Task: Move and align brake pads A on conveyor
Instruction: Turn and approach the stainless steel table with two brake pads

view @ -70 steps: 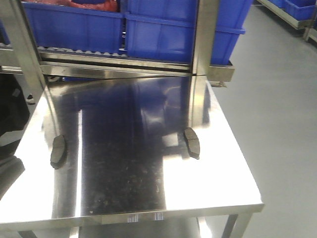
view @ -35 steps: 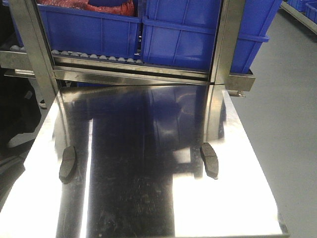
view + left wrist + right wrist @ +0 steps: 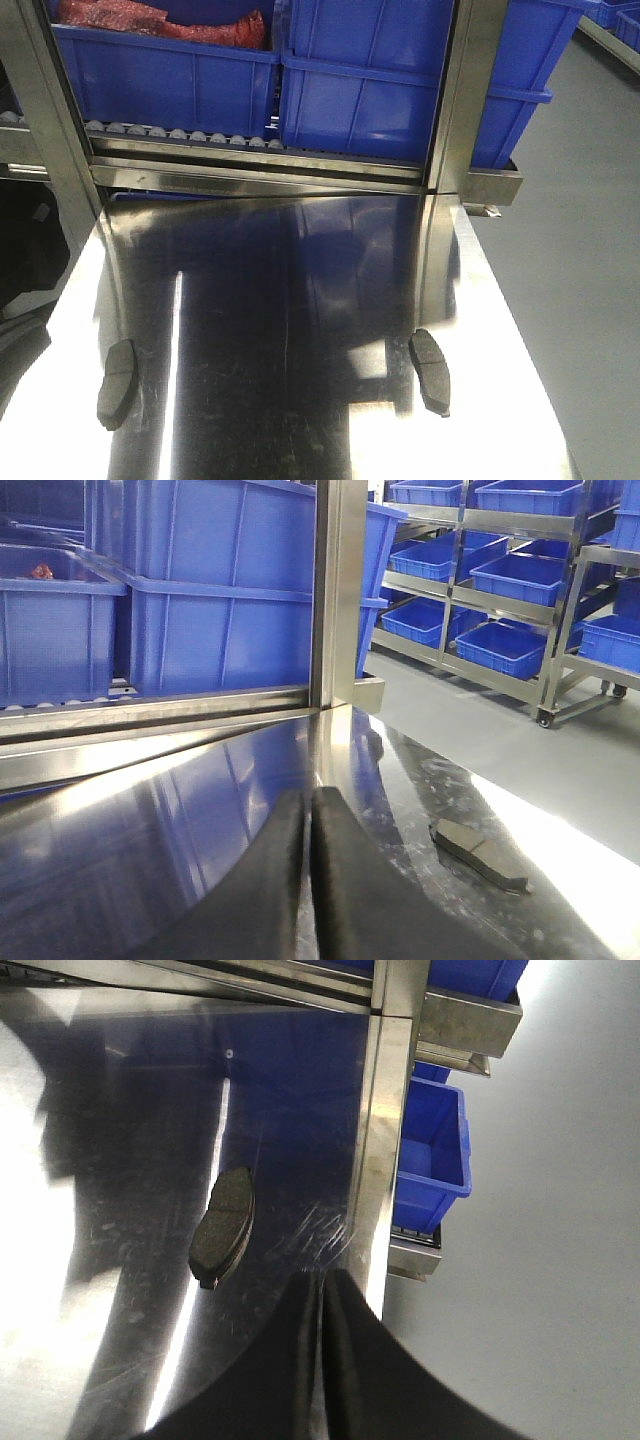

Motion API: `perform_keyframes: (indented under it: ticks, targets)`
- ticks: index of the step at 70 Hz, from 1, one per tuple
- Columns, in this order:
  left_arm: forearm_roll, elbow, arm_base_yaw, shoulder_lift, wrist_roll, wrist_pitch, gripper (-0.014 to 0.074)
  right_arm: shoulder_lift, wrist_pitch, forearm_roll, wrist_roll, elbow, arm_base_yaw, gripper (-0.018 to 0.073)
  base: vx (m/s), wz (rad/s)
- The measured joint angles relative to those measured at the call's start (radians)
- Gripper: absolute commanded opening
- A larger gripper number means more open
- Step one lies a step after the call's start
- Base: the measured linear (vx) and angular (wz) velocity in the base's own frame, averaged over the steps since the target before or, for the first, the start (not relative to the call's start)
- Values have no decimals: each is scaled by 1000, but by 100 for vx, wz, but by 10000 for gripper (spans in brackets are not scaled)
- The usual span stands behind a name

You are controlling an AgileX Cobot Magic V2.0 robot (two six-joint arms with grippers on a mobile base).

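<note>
Left pincer (image 3: 307, 825) and right pincer (image 3: 322, 1305) sit closed, empty; open your right one and straddle the right brake pad (image 3: 222, 1225) crosswise.

I'm seeing dark-grey pads (image 3: 431, 371) low in frame, a mirror-silver table (image 3: 500, 400), blue bins (image 3: 350, 90) above, red material (image 3: 110, 15) upper left.

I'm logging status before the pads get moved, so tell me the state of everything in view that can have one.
Left brake pad: lying flat on the steel tabletop, not gripped.
Right brake pad: lying flat near the tabletop's right edge, not gripped.
Left gripper: shut, empty.
Right gripper: shut, empty.
Left blue bin: holds something red.
</note>
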Motion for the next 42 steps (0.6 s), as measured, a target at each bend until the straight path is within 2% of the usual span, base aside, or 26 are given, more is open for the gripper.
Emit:
perform_keyframes:
  ticks: [42]
  targets:
    - [0, 0, 0, 0, 0, 0, -6, 0, 2, 0, 0, 0, 0, -3, 1, 0]
